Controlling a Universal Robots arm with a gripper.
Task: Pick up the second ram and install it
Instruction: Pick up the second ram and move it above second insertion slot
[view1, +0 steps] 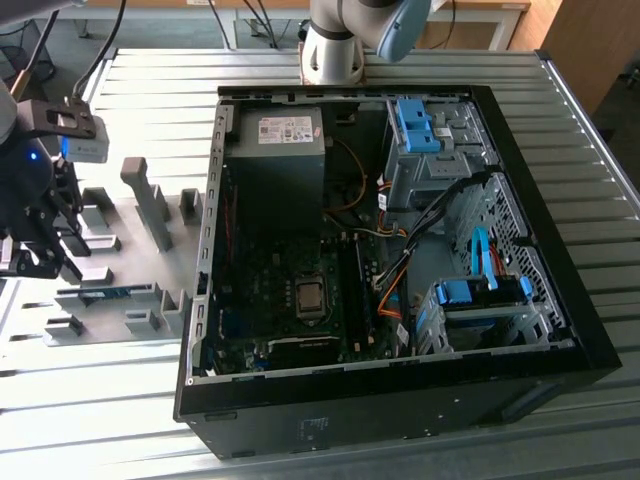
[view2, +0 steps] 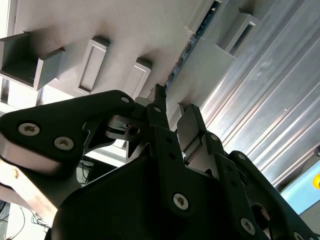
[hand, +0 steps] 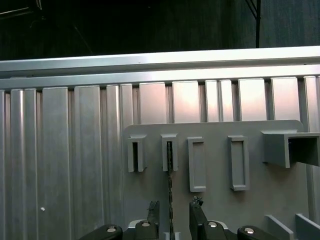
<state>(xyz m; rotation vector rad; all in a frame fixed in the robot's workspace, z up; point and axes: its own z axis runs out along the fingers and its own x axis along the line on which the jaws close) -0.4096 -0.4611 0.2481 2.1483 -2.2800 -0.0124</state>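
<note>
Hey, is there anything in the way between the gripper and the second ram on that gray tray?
Nothing visible is. In the first wrist view the second ram stands on edge, one end in its gray holder, and runs straight into the open gap of the gripper. There is only bare tray to either side of it.

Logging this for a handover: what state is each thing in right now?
gripper: open, close over the second ram, not clamped on it.
second ram: on edge in the grey holder, not lifted.
grey holder: flat on the slatted table.
computer case: lying flat, side panel off, inside exposed.
</note>
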